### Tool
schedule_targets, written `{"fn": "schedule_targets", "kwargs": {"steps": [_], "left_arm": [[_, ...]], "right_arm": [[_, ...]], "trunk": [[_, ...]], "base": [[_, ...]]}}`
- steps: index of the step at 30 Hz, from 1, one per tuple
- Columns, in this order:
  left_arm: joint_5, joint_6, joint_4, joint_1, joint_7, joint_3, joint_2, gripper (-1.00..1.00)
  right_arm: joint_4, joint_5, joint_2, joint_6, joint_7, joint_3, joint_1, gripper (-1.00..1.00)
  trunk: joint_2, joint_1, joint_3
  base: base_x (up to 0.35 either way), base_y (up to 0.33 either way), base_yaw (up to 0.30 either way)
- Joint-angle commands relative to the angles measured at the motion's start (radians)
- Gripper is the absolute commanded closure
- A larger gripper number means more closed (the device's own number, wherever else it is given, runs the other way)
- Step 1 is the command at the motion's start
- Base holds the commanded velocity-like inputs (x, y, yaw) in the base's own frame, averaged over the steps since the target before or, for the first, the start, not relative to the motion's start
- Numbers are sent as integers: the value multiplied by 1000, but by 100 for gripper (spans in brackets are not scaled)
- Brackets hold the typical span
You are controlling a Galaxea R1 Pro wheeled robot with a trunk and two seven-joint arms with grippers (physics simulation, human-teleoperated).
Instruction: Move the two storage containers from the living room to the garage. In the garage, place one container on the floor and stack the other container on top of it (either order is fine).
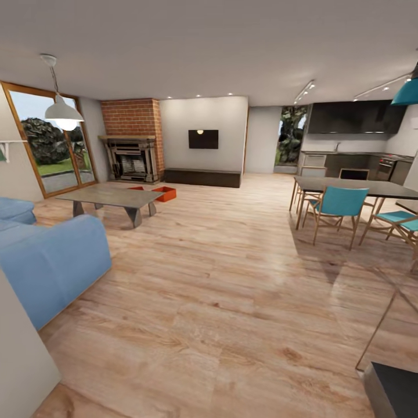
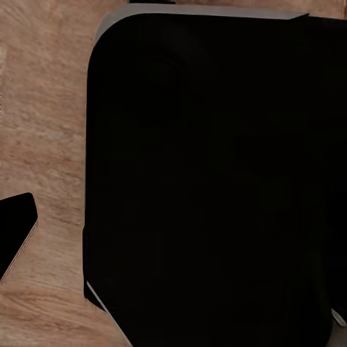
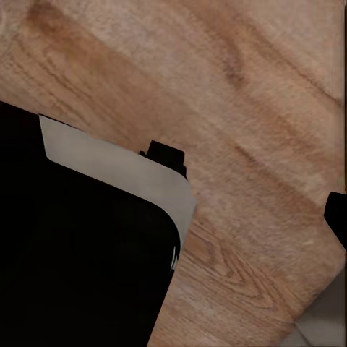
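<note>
A living room is viewed from afar. Two orange storage containers (image 1: 165, 193) are seen on the wood floor (image 1: 232, 290) beyond the coffee table (image 1: 110, 197), far from the fingers, whose state cannot be told.

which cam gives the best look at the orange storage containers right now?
Head view. The storage containers sit on the wood floor behind the coffee table, in front of the brick fireplace; one shows clearly, the other is mostly hidden by the table. Both wrist views show wood floor and dark robot bodywork instead.
</note>
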Motion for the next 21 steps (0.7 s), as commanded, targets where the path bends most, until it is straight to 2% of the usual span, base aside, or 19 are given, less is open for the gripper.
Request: {"fn": "schedule_targets", "kwargs": {"steps": [1, 21], "left_arm": [[10, 0, -1, 0, 1, 0, 0, -100], [10, 0, -1, 0, 1, 0, -1, -100]], "right_arm": [[3, -10, 1, -6, 5, 6, -1, -100], [3, -7, 0, -5, 4, 8, -1, -100]], "trunk": [[0, 1, -1], [0, 1, -1]], "base": [[332, 0, 0], [332, 0, 0]]}}
